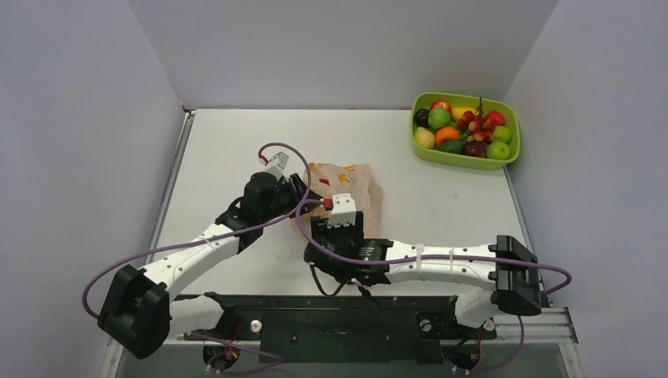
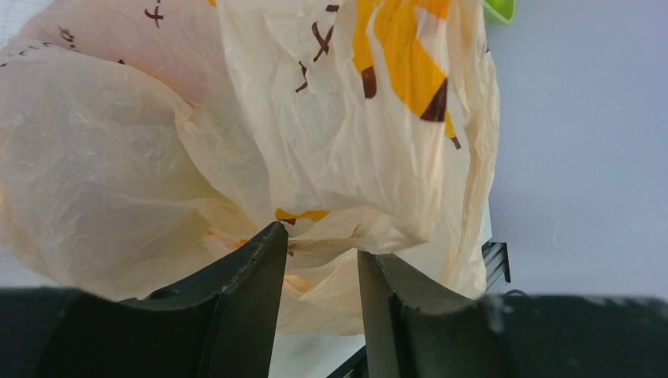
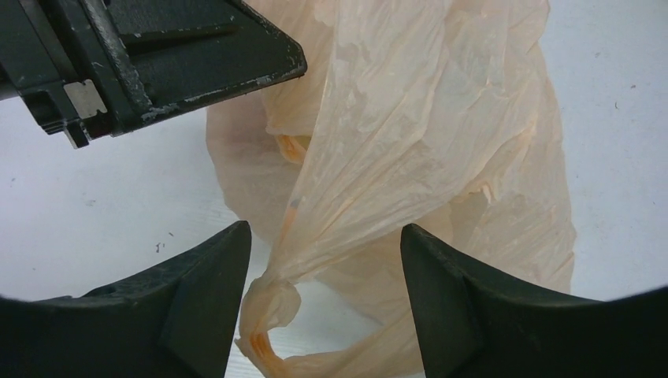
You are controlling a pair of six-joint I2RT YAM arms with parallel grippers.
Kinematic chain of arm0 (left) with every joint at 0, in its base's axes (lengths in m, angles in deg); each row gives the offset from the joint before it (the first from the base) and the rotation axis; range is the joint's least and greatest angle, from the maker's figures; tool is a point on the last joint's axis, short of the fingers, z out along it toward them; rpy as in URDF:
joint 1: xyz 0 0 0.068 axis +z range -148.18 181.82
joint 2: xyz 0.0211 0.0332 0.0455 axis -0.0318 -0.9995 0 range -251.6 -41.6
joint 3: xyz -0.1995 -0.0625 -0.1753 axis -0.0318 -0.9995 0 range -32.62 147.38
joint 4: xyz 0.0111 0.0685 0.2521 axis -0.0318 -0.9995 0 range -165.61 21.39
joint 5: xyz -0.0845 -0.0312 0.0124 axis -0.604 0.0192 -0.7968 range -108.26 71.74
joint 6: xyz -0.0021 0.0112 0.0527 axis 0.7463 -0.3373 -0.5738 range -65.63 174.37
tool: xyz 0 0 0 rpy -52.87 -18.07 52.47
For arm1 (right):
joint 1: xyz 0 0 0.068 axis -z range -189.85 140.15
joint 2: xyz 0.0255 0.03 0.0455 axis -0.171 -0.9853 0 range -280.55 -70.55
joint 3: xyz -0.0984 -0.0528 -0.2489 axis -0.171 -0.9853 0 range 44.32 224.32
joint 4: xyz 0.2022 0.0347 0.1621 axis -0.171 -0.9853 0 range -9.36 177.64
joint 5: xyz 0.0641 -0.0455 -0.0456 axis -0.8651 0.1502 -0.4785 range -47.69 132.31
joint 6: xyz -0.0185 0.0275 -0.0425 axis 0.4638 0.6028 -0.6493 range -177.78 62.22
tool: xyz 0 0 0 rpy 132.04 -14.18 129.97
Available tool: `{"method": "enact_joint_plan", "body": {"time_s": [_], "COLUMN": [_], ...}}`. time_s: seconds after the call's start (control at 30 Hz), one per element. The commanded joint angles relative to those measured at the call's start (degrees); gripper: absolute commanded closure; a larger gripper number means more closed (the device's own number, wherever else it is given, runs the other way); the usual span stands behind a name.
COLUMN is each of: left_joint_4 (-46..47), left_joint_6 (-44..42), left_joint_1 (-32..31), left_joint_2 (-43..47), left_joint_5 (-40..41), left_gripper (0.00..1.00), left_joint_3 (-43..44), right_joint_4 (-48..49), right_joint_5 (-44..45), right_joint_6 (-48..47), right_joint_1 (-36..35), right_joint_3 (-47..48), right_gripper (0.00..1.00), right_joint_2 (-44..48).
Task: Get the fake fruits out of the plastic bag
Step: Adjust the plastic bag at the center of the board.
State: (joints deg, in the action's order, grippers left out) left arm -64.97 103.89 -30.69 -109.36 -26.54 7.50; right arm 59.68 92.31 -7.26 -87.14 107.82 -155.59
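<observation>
Your white bench carries the plastic bag near its middle, slightly toward the near edge, crumpled and slumped, with both arms reaching in on its left and near sides. In the far right corner of the bench sits the lime-green tray, and the fake fruits are heaped in it: red, green, orange, yellow and dark ones plus a grape bunch. Your right gripper has its jaws wide apart on either side of a twisted strand of the bag, not touching it. Your left gripper has its jaws narrowly apart, with a loose fold of the bag just beyond the tips, unclamped.
</observation>
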Motion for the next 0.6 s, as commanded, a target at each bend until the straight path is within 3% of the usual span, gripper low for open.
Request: {"method": "enact_joint_plan", "body": {"time_s": [0.0,0.03,0.07,0.1,0.2,0.37,0.57], "left_joint_4": [4.62,2.95,1.90,-0.45,-6.12,-19.85,-31.58], "left_joint_6": [-1.96,-3.07,-3.75,-4.87,-7.32,-13.00,-14.43], "left_joint_1": [0.23,0.25,0.25,0.26,0.26,0.35,0.60], "left_joint_2": [-2.02,-2.65,-2.82,-2.77,-1.06,7.42,18.90], "left_joint_5": [-5.87,-6.80,-7.09,-7.26,-6.38,-2.22,-3.15], "left_gripper": [0.72,0.81,0.85,0.90,0.97,1.00,1.00], "left_joint_3": [4.10,4.97,5.41,6.09,6.57,5.65,2.70], "right_joint_4": [0.74,0.79,0.80,0.74,0.18,-2.33,-5.18], "right_joint_5": [3.81,4.11,4.84,5.06,5.64,5.73,5.06], "right_joint_6": [0.09,0.05,-0.09,-0.23,-1.02,-4.32,-8.60], "right_joint_1": [0.19,0.14,0.14,0.28,1.00,3.80,13.30], "right_joint_3": [1.79,1.66,1.35,1.13,-0.27,-4.95,-16.44], "right_gripper": [0.41,0.46,0.61,0.68,0.98,1.00,1.00], "right_joint_2": [-0.98,-1.00,-0.92,-0.44,1.90,13.59,31.52]}}
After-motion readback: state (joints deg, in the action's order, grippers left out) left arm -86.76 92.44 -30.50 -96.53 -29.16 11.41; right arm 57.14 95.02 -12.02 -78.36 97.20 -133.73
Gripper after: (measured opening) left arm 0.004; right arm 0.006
